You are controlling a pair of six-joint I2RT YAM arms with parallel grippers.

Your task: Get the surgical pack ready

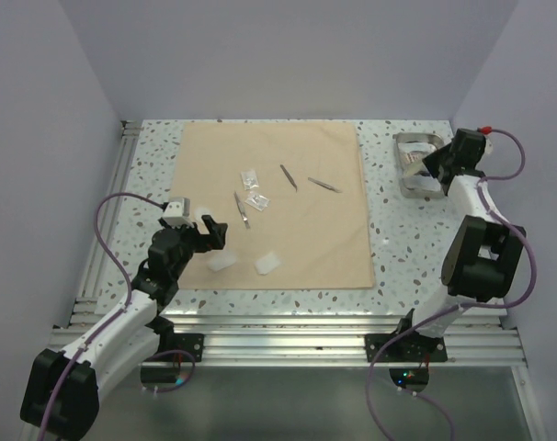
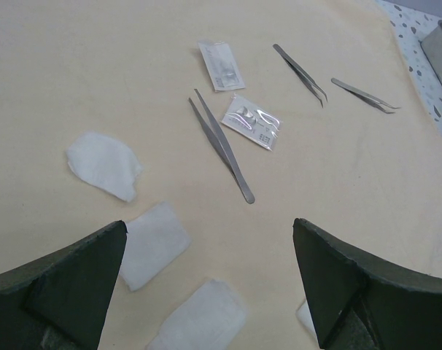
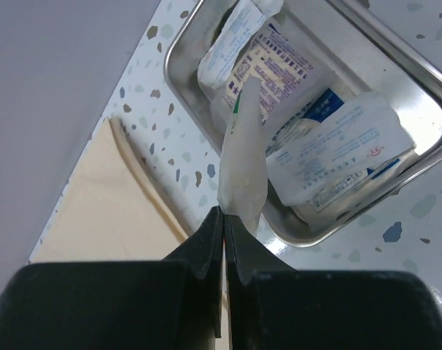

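Observation:
A large tan cloth (image 1: 274, 207) lies flat on the table. On it lie thin metal tweezers (image 2: 221, 144), two more instruments (image 2: 301, 73), two clear sachets (image 2: 251, 122) and several white gauze squares (image 2: 154, 244). My left gripper (image 2: 206, 281) is open and empty just above the gauze at the cloth's near left; it also shows in the top view (image 1: 205, 230). The small steel tray (image 1: 416, 165) with several sachets (image 3: 330, 157) stands at the far right. My right gripper (image 3: 225, 215) is shut on a clear and green sachet (image 3: 244, 164) held edge-on above the tray's left side.
The table is white speckled (image 1: 403, 248), with metal rails along the left and near edges (image 1: 288, 326). Grey walls close in the back and both sides. The cloth's far right corner (image 3: 111, 211) shows left of the tray in the right wrist view.

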